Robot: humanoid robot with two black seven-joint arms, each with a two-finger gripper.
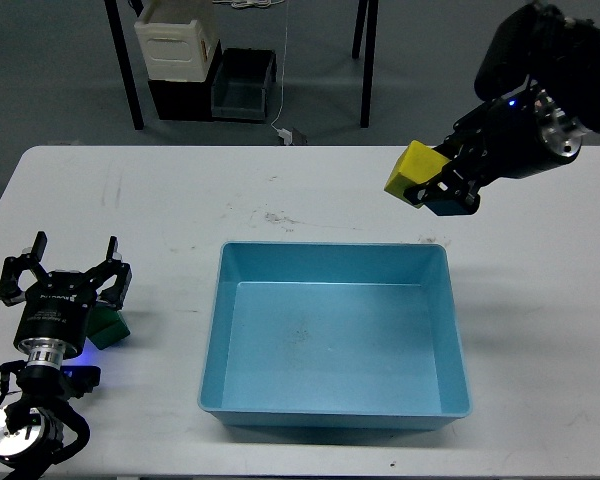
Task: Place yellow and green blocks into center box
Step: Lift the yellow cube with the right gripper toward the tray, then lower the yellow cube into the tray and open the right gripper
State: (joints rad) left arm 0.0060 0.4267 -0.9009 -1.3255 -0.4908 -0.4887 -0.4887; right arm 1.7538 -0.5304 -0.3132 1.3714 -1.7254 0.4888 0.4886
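My right gripper [432, 192] is shut on the yellow block [410, 170] and holds it in the air above the far right corner of the blue box [432, 262]. The box sits in the middle of the white table. My left gripper [66, 272] is open at the table's left edge, fingers spread wide. The green block [107, 327] lies on the table just right of and below it, partly hidden by the gripper body.
The white table [300, 190] runs the full width of the view. Behind it, on the floor, stand a cream crate [177, 40] and a dark bin [242, 85] between black table legs.
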